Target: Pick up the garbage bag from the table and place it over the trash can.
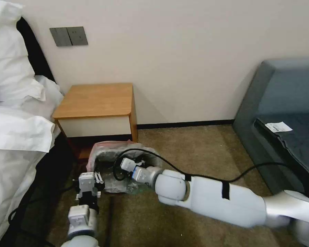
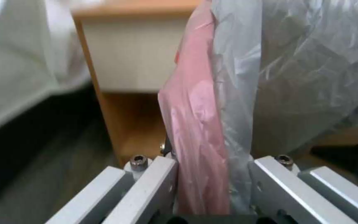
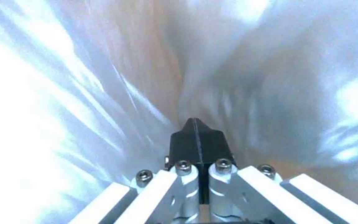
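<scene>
The garbage bag (image 1: 118, 152), grey crinkly plastic with a pink band (image 2: 193, 124), is held open in front of the table (image 1: 96, 99), whose top is bare. The trash can is hidden by the bag. My left gripper (image 1: 96, 178) is at the bag's near left edge. In the left wrist view, the left gripper (image 2: 212, 165) is nearly closed, with the pink edge and grey film pinched between its jaws. My right gripper (image 1: 125, 164) reaches into the bag's mouth. In the right wrist view its black fingertips (image 3: 197, 130) are pressed together, with bag film all around them.
A bed with white bedding (image 1: 13, 130) stands close on the left. A dark grey sofa (image 1: 285, 113) with a paper slip is on the right. The right arm's black cable (image 1: 209, 176) loops over the carpet (image 1: 189, 147). The wall is behind the table.
</scene>
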Robot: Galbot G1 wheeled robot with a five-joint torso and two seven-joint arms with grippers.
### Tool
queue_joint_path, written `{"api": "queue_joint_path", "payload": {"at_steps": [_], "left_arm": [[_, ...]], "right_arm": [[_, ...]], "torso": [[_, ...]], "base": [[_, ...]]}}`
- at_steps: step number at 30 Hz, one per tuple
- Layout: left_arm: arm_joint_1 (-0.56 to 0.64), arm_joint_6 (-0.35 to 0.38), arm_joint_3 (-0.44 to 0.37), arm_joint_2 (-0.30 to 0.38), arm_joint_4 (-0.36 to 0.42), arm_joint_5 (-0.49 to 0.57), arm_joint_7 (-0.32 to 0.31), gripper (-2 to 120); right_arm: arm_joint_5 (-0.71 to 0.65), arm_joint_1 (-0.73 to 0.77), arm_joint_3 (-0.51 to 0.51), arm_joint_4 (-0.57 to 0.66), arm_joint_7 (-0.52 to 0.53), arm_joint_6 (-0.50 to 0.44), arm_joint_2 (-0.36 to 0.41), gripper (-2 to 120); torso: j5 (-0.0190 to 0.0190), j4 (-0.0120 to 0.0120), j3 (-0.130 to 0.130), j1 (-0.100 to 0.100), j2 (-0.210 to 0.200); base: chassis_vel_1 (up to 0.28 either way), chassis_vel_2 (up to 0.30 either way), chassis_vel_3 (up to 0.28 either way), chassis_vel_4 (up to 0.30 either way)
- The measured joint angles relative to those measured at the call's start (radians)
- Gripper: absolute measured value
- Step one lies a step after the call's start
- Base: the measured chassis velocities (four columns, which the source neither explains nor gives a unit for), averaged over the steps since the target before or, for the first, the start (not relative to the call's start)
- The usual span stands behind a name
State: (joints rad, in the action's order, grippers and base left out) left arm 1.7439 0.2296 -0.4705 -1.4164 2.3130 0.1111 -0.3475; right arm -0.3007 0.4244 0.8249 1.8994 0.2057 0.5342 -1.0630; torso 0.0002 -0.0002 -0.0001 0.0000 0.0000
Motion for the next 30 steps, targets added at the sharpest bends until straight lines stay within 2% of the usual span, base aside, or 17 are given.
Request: {"api": "queue_joint_path", "payload": {"at_steps": [3, 8, 11, 12, 14, 16, 17, 20, 23, 25, 26, 28, 30], "left_arm": [[-0.017, 0.064, -0.007, 0.003, -0.008, 0.093, -0.018, 3], [-0.027, 0.118, -0.005, 0.001, -0.022, 0.18, -0.026, 3], [-0.039, 0.2, -0.004, 0.002, -0.029, 0.284, -0.028, 3], [-0.039, 0.2, -0.004, 0.002, -0.029, 0.284, -0.028, 3], [-0.048, 0.243, -0.008, 0.003, -0.034, 0.35, -0.026, 3], [-0.061, 0.297, -0.013, 0.005, -0.043, 0.434, -0.022, 3], [-0.061, 0.297, -0.013, 0.005, -0.043, 0.434, -0.022, 3], [-0.076, 0.356, -0.012, 0.001, -0.054, 0.491, -0.012, 3], [-0.085, 0.384, -0.012, -0.002, -0.067, 0.499, -0.002, 3], [-0.094, 0.404, -0.012, -0.001, -0.095, 0.499, 0.017, 3], [-0.094, 0.404, -0.012, -0.001, -0.095, 0.499, 0.017, 3], [-0.096, 0.409, -0.015, 0.003, -0.121, 0.493, 0.045, 3], [-0.097, 0.409, -0.016, 0.004, -0.128, 0.489, 0.052, 3]], "right_arm": [[-0.013, 0.056, -0.063, 0.101, 0.012, -0.006, 0.049, 0], [-0.024, 0.099, -0.14, 0.174, 0.014, -0.02, 0.105, 0], [-0.058, 0.167, -0.255, 0.249, 0.017, -0.051, 0.15, 0], [-0.058, 0.167, -0.255, 0.249, 0.017, -0.051, 0.15, 0], [-0.073, 0.205, -0.312, 0.278, 0.041, -0.091, 0.161, 0], [-0.084, 0.263, -0.377, 0.302, 0.098, -0.144, 0.154, 0], [-0.084, 0.263, -0.377, 0.302, 0.098, -0.144, 0.154, 0], [-0.082, 0.348, -0.449, 0.307, 0.12, -0.182, 0.125, 0], [-0.071, 0.396, -0.484, 0.301, 0.121, -0.202, 0.102, 8], [-0.045, 0.467, -0.536, 0.29, 0.114, -0.228, 0.061, 18], [-0.045, 0.467, -0.536, 0.29, 0.114, -0.228, 0.061, 18], [-0.012, 0.533, -0.572, 0.286, 0.093, -0.258, 0.027, 30], [-0.002, 0.555, -0.582, 0.286, 0.088, -0.266, 0.017, 32]], "torso": [[0.0, 0.0002, 0.0, 0.0, 0.0], [-0.0001, 0.0001, 0.0, 0.0, 0.0], [-0.0001, 0.0, 0.0, 0.0, 0.0], [-0.0001, 0.0, 0.0, 0.0, 0.0], [-0.0001, 0.0001, 0.0, 0.0, 0.0], [-0.0001, 0.0001, 0.0, 0.0, 0.0], [-0.0001, 0.0001, 0.0, 0.0, 0.0], [0.0, 0.0, 0.0, 0.0, 0.0], [-0.0002, 0.0002, 0.0, 0.0, 0.0], [-0.0002, 0.0004, 0.0, 0.0, 0.0], [-0.0002, 0.0004, 0.0, 0.0, 0.0], [-0.0002, 0.0003, 0.0, 0.0, 0.0], [-0.0003, 0.0003, 0.0, 0.0, 0.0]], "base": [[0.0, 0.0, 0.0, 0.0], [0.0, 0.0, 0.0, 0.0], [0.0, 0.0, 0.0, 0.0], [0.0, 0.0, 0.0, 0.0], [0.0, 0.0, 0.0, 0.0], [0.0, 0.0, 0.0, 0.0], [0.0, 0.0, 0.0, 0.0], [0.0, 0.0, 0.0, 0.0], [0.0, 0.0, 0.0, 0.0], [0.0, 0.0, 0.0, 0.0], [0.0, 0.0, 0.0, 0.0], [0.0, 0.0, 0.0, 0.0], [0.0, 0.0, 0.0, 0.0]]}}
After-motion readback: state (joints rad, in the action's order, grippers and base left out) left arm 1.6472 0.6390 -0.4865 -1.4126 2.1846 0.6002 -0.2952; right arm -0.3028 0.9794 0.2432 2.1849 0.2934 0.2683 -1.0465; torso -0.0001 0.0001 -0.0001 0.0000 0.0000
